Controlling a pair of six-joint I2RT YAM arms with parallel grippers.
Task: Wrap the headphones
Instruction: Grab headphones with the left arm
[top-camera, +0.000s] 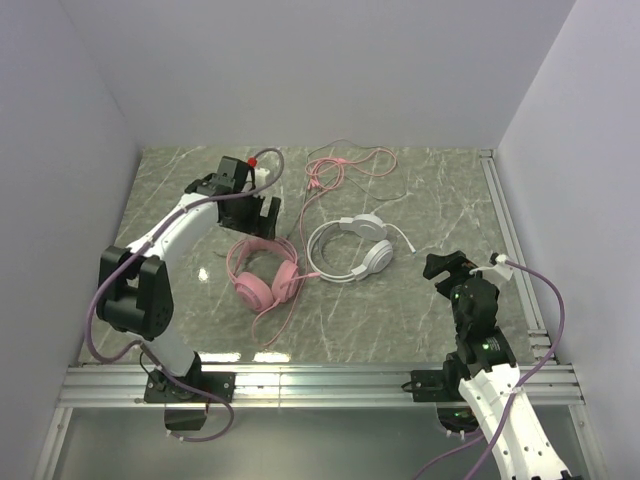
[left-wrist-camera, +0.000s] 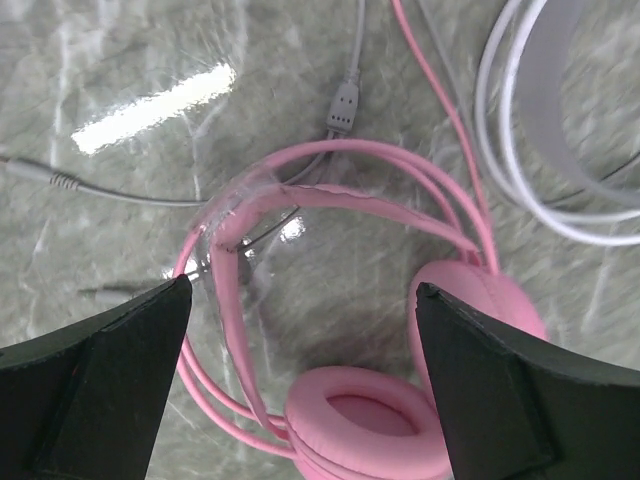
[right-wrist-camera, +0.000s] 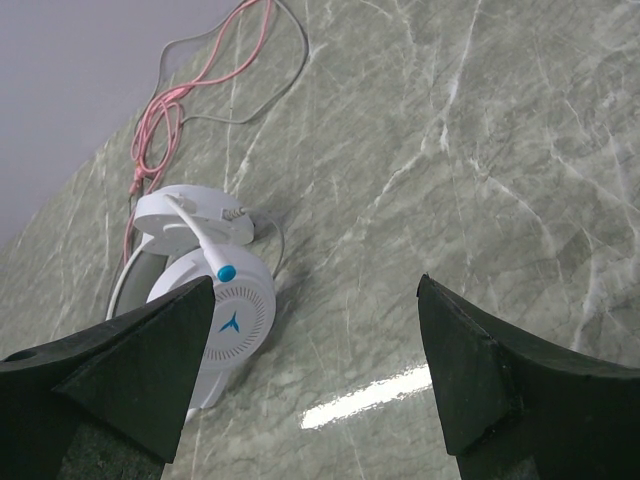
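At the centre of the surface (top-camera: 440, 190) the two headsets lie flat, side by side, cables loose

1. Left pincer (top-camera: 255, 222) (left-wrist-camera: 303, 300): fingers spread fully apart, clamped on nothing. It points down over the far end of the pink headset (top-camera: 265, 275) (left-wrist-camera: 365, 420). In the left wrist view the pink band arches across the gap between the two fingers, with one ear cup low in the gap and the other partly behind the right-hand finger. Whether either finger touches the band cannot be told.

2. Right pincer (top-camera: 440, 268) (right-wrist-camera: 316, 285): fingers wide apart, nothing between them but bare surface. It is raised at the right side of the surface, well apart from the white headset (top-camera: 352, 252) (right-wrist-camera: 240, 310), which shows beside its left-hand finger in the right wrist view.

3. Pink headset: left of the white one and just beside it, ear cups toward the near edge, band toward the far wall. Its pink cable (top-camera: 330, 170) (right-wrist-camera: 165, 110) runs away to a loose tangle at the far middle of the surface; a further pink strand trails from the cups toward the near edge.

4. White headset: band toward the left, cups close together. One cup carries a blue mark, and a short white boom with a blue tip (right-wrist-camera: 225, 272) lies across it.

5. Pale cable (top-camera: 355, 150) (right-wrist-camera: 290, 60): loops loosely among the pink tangle at the far side. A grey stretch with a small inline block (left-wrist-camera: 343, 105) passes just beyond the pink band
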